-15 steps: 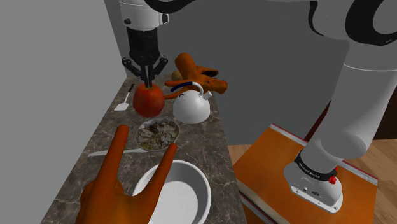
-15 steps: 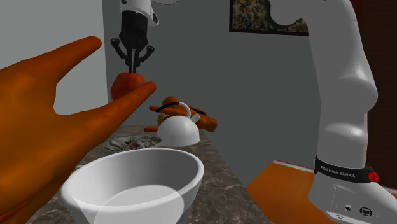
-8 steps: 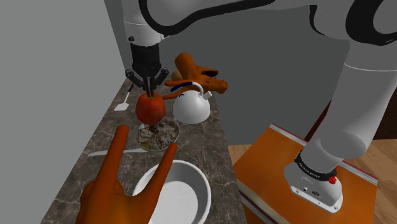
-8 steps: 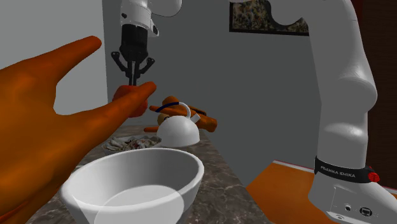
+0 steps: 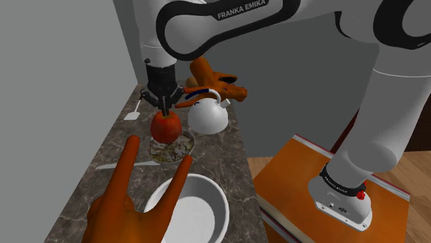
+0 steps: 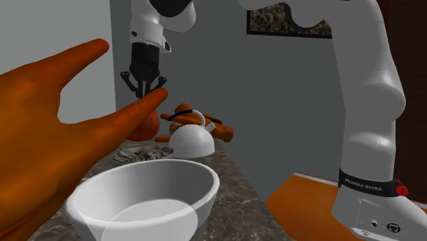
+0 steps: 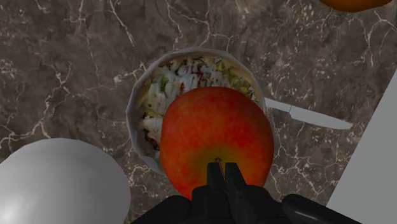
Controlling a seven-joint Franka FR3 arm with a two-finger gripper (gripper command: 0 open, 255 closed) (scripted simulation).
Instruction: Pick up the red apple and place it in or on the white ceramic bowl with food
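Dark stone counter [image 7: 63,63], veined like polished marble, the apple [image 7: 216,137] smooth-skinned with a soft sheen, the near bowl [image 5: 214,197] smooth, glossy white.

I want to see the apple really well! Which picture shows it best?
The wrist view: the apple is seen close from above, nearly whole, over the bowl of food. The shoulder view shows it smaller, from the side. In the second exterior view an orange hand hides part of it.

A home kitchen: a dark marble counter [image 5: 97,176] along grey walls carries a white kettle [image 5: 207,116], a bowl of food [image 5: 173,148], an empty white bowl [image 5: 204,207] and a knife [image 7: 308,116], above a wood floor [image 5: 414,169].
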